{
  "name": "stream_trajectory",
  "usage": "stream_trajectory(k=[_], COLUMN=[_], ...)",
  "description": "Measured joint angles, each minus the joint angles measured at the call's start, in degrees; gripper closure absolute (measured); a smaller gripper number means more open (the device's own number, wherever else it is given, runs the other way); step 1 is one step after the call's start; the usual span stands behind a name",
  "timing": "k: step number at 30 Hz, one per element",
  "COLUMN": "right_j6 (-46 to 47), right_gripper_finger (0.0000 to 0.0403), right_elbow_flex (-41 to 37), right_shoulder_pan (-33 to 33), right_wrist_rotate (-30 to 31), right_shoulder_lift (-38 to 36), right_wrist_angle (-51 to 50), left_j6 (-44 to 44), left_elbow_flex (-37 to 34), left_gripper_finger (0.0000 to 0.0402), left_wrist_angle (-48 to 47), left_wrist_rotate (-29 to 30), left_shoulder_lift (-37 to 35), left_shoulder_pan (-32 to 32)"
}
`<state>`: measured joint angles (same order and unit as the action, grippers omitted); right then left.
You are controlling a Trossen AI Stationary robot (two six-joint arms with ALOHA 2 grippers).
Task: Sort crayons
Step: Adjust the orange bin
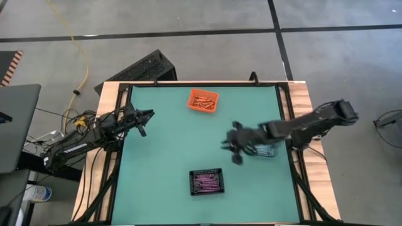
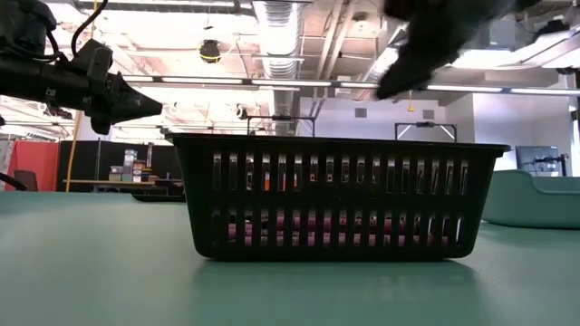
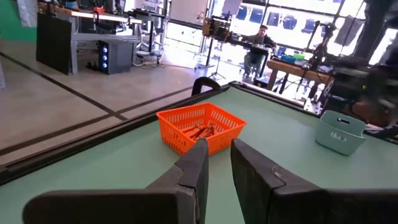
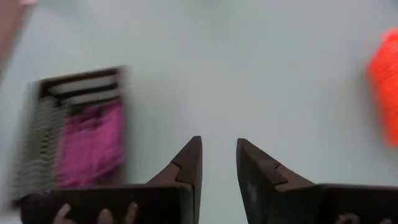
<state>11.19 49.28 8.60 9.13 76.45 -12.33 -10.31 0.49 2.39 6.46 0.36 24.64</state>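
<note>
Black bin (image 2: 340,199) of purple crayons (image 1: 206,182) sits nearest; both arms' jaws narrowly parted, empty.

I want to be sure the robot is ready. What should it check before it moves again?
1. Right gripper empty: ok, nothing shows between the parted jaws in its wrist view.
2. Left gripper empty: ok, jaws slightly apart, nothing between them.
3. Loose crayons left on the table: ok, none show.
4. Orange bin holds orange crayons: ok.
5. Black bin holds purple crayons: ok.
6. What lies in the teal bin: cannot tell, the right arm covers it from above.
</note>
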Motion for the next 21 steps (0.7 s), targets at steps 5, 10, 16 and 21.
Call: stream_trajectory(k=[5,10,16,21], right_j6=[-7.9,-10.6,-13.8,-15.9], right_gripper_finger=[0.031,0.031,0.031,0.031], right_elbow_flex=[2.3,6.0,11.6,15.6], right_shoulder_pan=[-15.3,-24.5,-28.9,-31.3], right_wrist_rotate=[-11.8,-19.6,-22.4,-22.4], right_shoulder_lift=[8.2,17.1,25.9,30.4], right_wrist_angle=[6.4,8.3,6.0,3.5], left_j6=[0.0,0.0,0.0,0.0], left_elbow_flex=[0.0,0.0,0.0,0.0], left_gripper_finger=[0.0345,0.0345,0.0345,0.0345], left_wrist_angle=[0.0,0.0,0.0,0.0], left_wrist_rotate=[0.0,0.0,0.0,0.0], left_shoulder_lift=[0.0,0.0,0.0,0.0], left_shoulder_pan=[0.0,0.0,0.0,0.0])
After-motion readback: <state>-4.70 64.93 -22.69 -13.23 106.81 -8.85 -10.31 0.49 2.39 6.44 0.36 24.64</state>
